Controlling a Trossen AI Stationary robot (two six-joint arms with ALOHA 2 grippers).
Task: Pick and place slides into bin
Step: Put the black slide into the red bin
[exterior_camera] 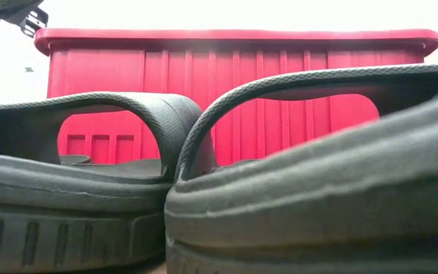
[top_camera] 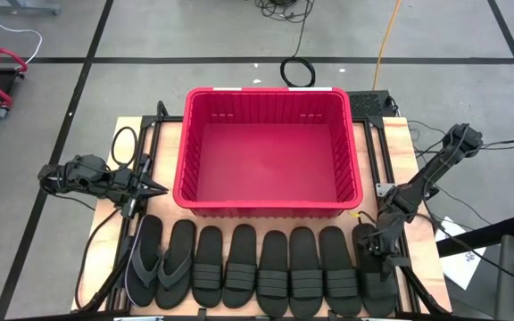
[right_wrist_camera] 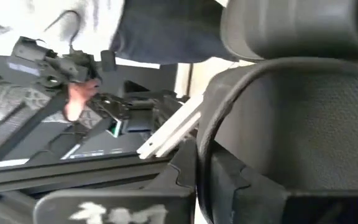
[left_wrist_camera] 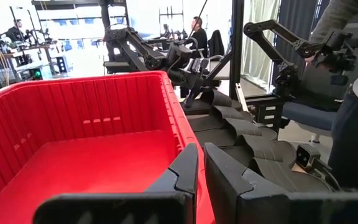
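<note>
Black right gripper (top_camera: 375,252) clamped on strap of rightmost slide (top_camera: 375,287), lower right. Remaining slides (top_camera: 239,267) lined along bottom edge. Red bin (top_camera: 266,201) centre frame. Left gripper (top_camera: 156,189) pinched shut, idle mid-left.

Eight slides (top_camera: 257,267) rowed before red bin (top_camera: 267,207); right tool (top_camera: 377,250) on rightmost slide (top_camera: 375,267).
</note>
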